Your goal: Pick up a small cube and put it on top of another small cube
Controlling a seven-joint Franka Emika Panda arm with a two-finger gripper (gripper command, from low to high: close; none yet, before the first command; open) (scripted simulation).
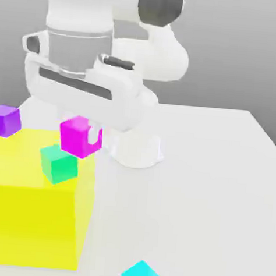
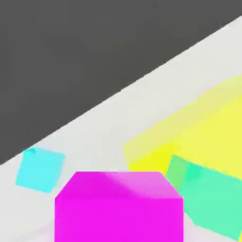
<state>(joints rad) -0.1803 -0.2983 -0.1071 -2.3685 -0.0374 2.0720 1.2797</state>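
The fingers [image 1: 82, 130] are pinching the small cube [image 1: 80, 137], carrying it above the green cube [image 1: 59, 163] on the yellow block [image 1: 32, 214]. Lowering squarely, edges aligned, seems wise before releasing over the green cube.

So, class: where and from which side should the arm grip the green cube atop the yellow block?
Grip the green cube on two opposite side faces, coming from above: it sits exposed on the yellow block, its flat parallel faces free, probably suiting the two fingers.
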